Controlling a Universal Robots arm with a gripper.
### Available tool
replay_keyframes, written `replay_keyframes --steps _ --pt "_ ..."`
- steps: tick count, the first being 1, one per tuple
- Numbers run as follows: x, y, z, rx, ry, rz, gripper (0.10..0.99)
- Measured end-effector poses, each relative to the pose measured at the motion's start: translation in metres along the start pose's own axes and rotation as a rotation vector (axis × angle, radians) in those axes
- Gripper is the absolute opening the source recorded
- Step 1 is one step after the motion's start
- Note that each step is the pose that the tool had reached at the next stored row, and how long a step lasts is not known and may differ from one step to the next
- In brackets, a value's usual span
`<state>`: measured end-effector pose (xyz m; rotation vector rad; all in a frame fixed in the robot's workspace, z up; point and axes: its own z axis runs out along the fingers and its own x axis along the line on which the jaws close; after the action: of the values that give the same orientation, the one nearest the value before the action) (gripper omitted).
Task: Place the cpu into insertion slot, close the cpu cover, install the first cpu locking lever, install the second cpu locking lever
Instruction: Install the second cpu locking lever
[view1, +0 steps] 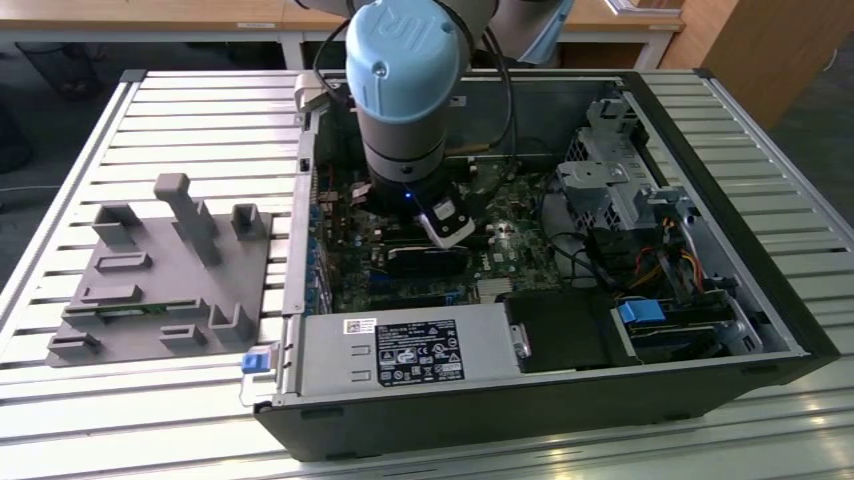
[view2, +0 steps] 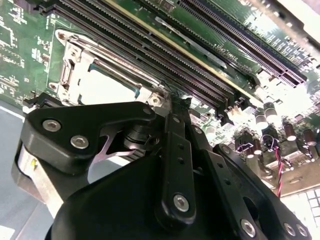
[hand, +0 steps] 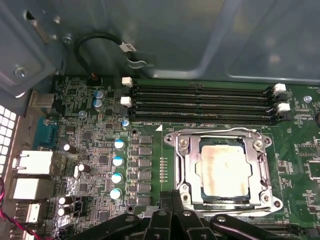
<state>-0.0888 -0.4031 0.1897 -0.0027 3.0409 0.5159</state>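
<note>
1. I see my gripper (hand: 172, 197) with its fingers pressed together, tips meeting just at the near edge of the cpu cover (hand: 186, 165); it grips nothing that I can make out. In the second wrist view the closed fingertips (view2: 175, 102) sit beside the socket's corner, right at the board surface.
2. The cpu (hand: 224, 169) lies flat in the insertion slot (hand: 197, 172), its silvery-tan top showing through the cover's square window. The cover frame lies down around the chip. I cannot tell how the locking levers stand.
3. In the exterior view my arm (view1: 407, 100) reaches straight down into the open computer case (view1: 747, 300), its blue-capped wrist joint upright above the motherboard (view1: 514, 255), the gripper end (view1: 447, 228) pointing down at the board.
4. Just beyond the socket run the long black memory slots (hand: 200, 102) with white latches at their ends. To the socket's other side stand a row of blue-topped capacitors (hand: 117, 167).
5. On the exterior view's left, a grey fixture block (view1: 167, 275) sits on the slatted worktop (view1: 200, 120), well apart from the case. A labelled power supply (view1: 407, 352) lies at the case's near edge, and drive cages (view1: 607, 185) stand on the exterior view's right.
</note>
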Motion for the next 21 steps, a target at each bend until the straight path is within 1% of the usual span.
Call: replay_keyframes --steps 7,13,17,21 --pt "0.0002 -0.0043 -0.0001 0.000 -0.0001 0.000 0.106" --pt "0.0001 -0.0041 -0.0010 -0.001 0.0001 0.000 0.106" --pt "-0.0002 -0.0022 -0.0063 -0.002 0.0000 0.000 0.106" --pt "-0.0009 0.0014 -0.0165 -0.003 0.0001 0.000 0.106"
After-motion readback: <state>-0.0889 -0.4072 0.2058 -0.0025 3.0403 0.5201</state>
